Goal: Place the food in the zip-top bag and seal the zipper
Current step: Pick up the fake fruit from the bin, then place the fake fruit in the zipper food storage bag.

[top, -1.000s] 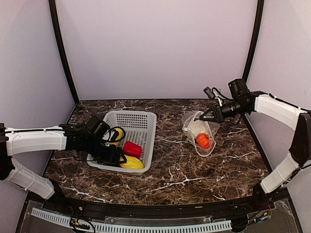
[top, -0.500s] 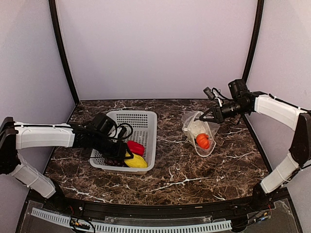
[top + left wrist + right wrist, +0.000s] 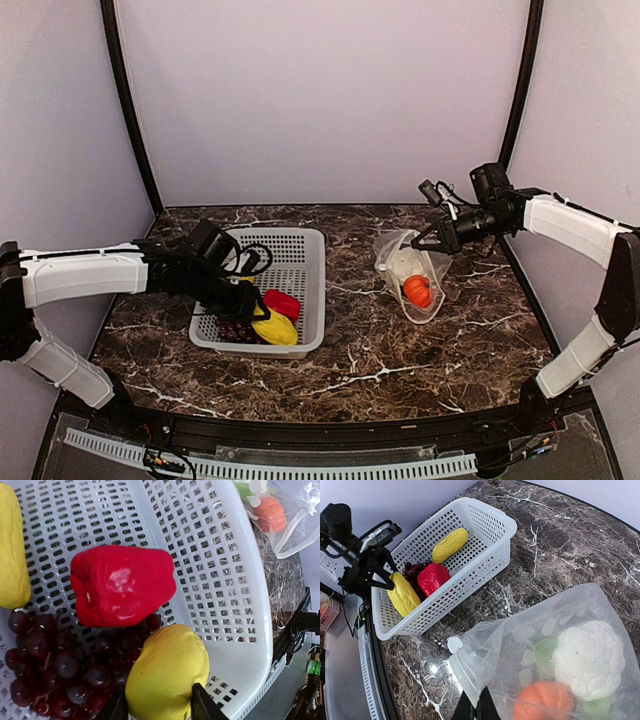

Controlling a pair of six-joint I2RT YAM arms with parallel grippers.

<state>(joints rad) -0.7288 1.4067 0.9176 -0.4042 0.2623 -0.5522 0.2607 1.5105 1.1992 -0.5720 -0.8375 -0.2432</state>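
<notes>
Top external view: a white perforated basket stands on the dark marbled bench, and every place here is given from it. At its near side, inside the rim, the left fingers sit narrowed against both sides of a yellow corn piece, gripping it. Whether the piece is clear of the basket floor cannot be told. Just behind it in the basket lies the red pepper, partly on the dark grape bunch, and a second yellow piece rests toward the far left side. Well to the right of the basket, the zip-top bag slumps on the bench, holding the white cauliflower and orange pumpkin. The right fingers are pinched tight on its mouth edge.
</notes>
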